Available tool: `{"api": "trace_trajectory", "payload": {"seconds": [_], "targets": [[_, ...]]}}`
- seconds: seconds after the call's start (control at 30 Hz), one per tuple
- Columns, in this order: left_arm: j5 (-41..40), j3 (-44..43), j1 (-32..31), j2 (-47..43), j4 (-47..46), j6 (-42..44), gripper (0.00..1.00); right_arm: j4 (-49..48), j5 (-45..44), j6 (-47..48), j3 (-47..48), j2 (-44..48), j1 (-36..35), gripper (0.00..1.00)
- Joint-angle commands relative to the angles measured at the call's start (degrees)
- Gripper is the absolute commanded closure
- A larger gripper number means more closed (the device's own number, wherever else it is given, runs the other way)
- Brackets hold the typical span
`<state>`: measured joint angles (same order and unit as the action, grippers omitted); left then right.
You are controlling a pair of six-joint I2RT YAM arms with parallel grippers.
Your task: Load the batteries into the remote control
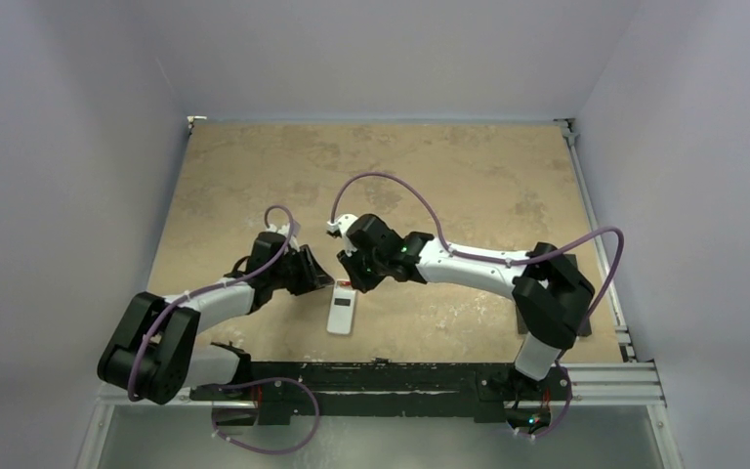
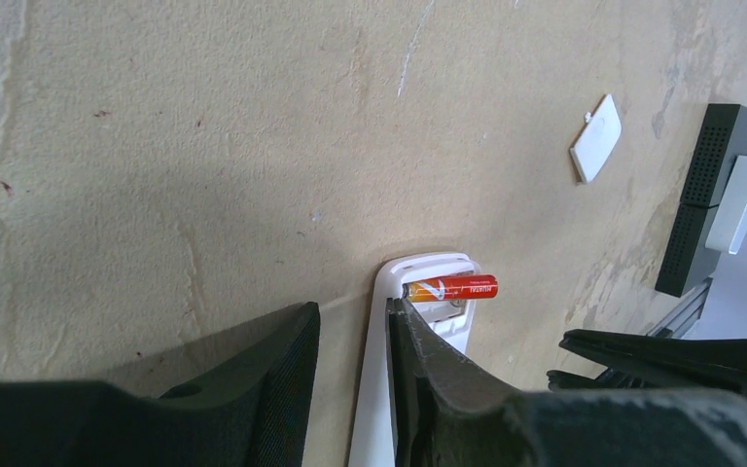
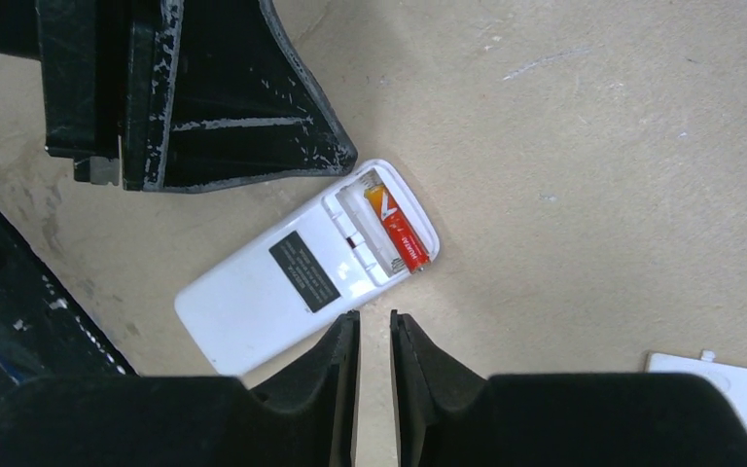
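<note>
The white remote control (image 1: 342, 311) lies back up on the table, its battery compartment open at the far end. One red battery (image 3: 397, 232) lies in the compartment's outer slot, its end poking just over the remote's (image 3: 292, 277) rim; it also shows in the left wrist view (image 2: 452, 288). My left gripper (image 2: 352, 306) is open and straddles one long edge of the remote (image 2: 423, 272), one finger (image 2: 428, 379) over its back. My right gripper (image 3: 374, 316) is empty, its jaws a narrow gap apart, just beside the remote's other long edge.
A small white square plastic piece (image 3: 710, 384) lies on the table beyond the remote, also in the left wrist view (image 2: 596, 151). A black perforated box with a white part (image 2: 715, 195) stands at the right. The two grippers (image 1: 337, 276) nearly meet over the remote.
</note>
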<state>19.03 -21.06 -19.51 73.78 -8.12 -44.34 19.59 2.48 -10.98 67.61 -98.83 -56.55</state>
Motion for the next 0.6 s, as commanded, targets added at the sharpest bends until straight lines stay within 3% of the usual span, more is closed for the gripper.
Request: {"api": "trace_trajectory", "payload": {"seconds": [0.0, 0.57], "targets": [[1.5, 0.1, 0.5, 0.7, -3.9, -0.6, 0.68, -6.4, -1.2, -6.6, -2.3, 3.4, 0.2, 0.76], [4.3, 1.5, 0.5, 2.9, -9.4, -1.5, 0.79, -11.9, -3.1, -14.1, -6.4, 3.7, 0.9, 0.83]]}}
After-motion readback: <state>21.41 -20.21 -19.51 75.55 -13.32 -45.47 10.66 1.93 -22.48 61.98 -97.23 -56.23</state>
